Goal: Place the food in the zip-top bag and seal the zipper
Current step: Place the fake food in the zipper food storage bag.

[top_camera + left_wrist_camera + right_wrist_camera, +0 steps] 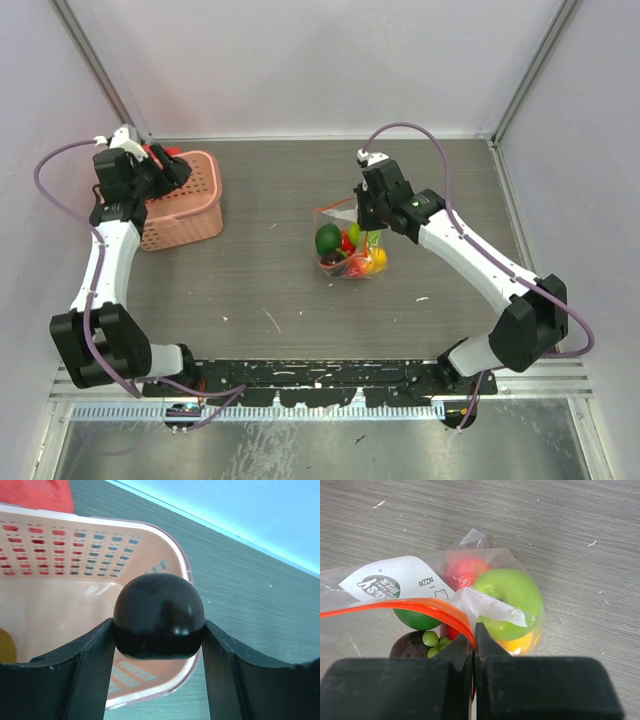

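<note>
1. The dark fruit (159, 616) is hanging over the basket (195, 215), toward 10 o'clock on the table (260, 290) in the top view.
2. The left gripper (168, 167) is clamping it, jaws standing only as wide as the fruit, one finger pressing each side.
3. The bag (470, 542) is lying right of centre, toward 4 o'clock from that gripper and well apart from it (bare table is lying between them). It is already holding food (512, 592).
4. The zipper (420, 607) is running in from 9 o'clock in the right wrist view to the right gripper (474, 635), which is pinching its end, jaws all but closed on the strip.
5. The next move is probably turning on the mouth: the right arm is nearer but busy holding the strip, so the left arm would be carrying the fruit toward 4 o'clock. I cannot tell how wide the mouth is gaping.
</note>
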Controlling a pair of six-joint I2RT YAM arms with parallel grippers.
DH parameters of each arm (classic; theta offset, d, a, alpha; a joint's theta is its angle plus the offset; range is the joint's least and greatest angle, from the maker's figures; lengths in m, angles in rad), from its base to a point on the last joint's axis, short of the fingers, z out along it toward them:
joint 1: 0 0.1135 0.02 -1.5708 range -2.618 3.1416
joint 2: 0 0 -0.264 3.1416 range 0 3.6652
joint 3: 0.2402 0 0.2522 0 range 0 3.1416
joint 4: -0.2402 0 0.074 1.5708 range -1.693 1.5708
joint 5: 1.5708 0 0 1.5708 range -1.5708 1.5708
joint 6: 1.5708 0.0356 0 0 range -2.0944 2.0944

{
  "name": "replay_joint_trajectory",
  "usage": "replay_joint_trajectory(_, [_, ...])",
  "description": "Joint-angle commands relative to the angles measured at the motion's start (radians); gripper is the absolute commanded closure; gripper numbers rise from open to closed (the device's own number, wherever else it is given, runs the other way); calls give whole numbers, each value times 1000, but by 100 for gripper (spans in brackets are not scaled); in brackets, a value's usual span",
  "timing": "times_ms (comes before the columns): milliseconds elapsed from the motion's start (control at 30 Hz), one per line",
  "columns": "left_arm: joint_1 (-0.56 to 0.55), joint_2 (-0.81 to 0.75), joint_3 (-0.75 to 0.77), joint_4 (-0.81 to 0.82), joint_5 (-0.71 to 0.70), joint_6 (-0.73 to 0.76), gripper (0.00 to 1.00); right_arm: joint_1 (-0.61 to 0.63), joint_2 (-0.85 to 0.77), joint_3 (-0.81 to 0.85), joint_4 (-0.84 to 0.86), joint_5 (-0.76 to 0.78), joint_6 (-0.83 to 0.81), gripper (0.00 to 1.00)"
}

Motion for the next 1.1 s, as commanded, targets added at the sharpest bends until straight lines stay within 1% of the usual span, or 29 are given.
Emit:
replay_joint_trajectory(0, [-32, -40, 28, -14, 113, -83, 56, -4, -55, 61, -6, 17, 23, 100])
replay_joint_trajectory(367, [-192, -64, 47, -43, 261, -172, 57, -4, -52, 65, -14, 2, 40, 100])
replay_joint_trajectory(567, [-315, -115, 54, -57, 313, -191, 57, -4, -45, 111, -55, 9, 43, 99])
replay_joint_trajectory(767, [-438, -159, 48, -65, 294, -173, 57, -4, -40, 157, -111, 5, 59, 100])
replay_joint_trajectory(1067, [-654, -232, 25, -8, 176, -122, 57, -4, -55, 182, -140, -18, 72, 100])
